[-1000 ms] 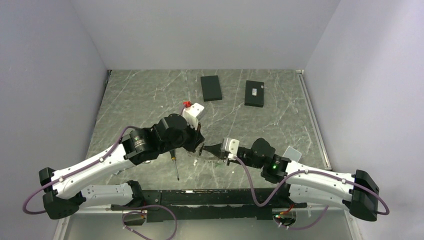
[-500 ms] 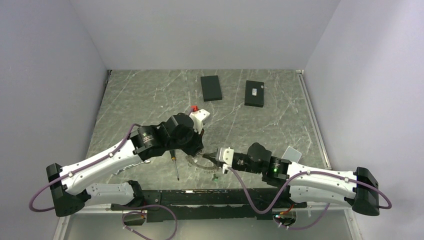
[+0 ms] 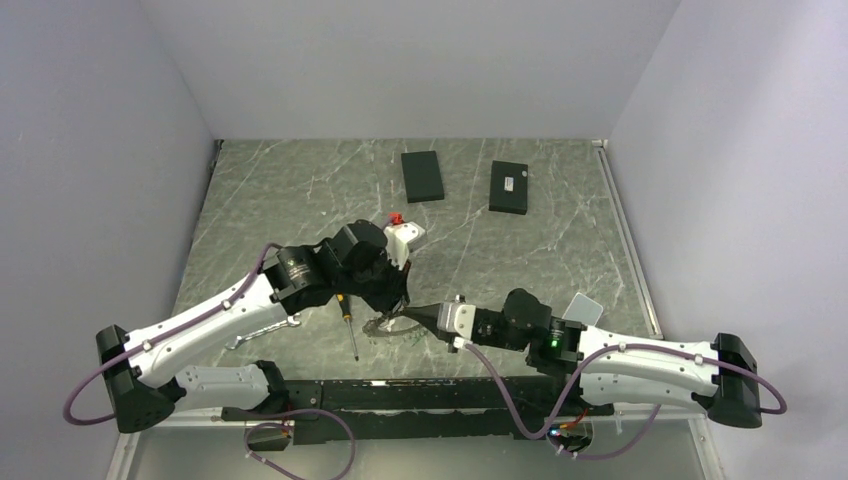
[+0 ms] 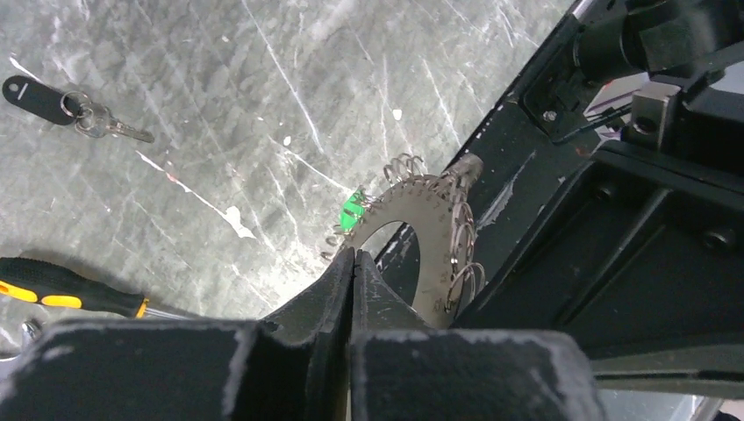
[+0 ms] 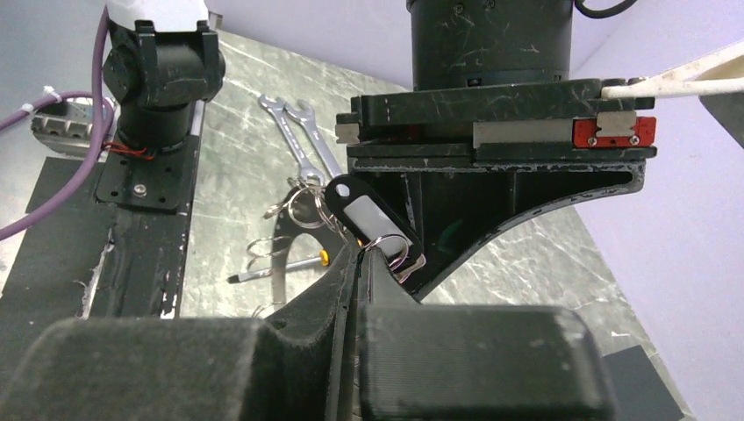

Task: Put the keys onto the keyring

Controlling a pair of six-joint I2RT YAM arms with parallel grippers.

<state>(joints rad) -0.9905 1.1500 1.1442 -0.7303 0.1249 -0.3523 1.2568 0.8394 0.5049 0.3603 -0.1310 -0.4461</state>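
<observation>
The grey marbled counter [image 3: 300,190] carries two flat black boxes near its far edge, one [image 3: 422,175] beside the other [image 3: 509,187]. A black-and-yellow screwdriver [image 3: 351,335] lies near the front edge, with two silver wrenches [image 3: 265,333] just to its left. A small pale card [image 3: 583,306] lies further right.

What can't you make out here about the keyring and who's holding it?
Top view: the keyring is partly hidden under the left gripper and right gripper.
Left wrist view: the shut fingers cover the keyring's near edge, so a grip cannot be told.
Right wrist view: a black tag hangs by the right gripper, whose fingers leave the metal rings beside it in view; the left gripper's body blocks most of the keyring.
</observation>
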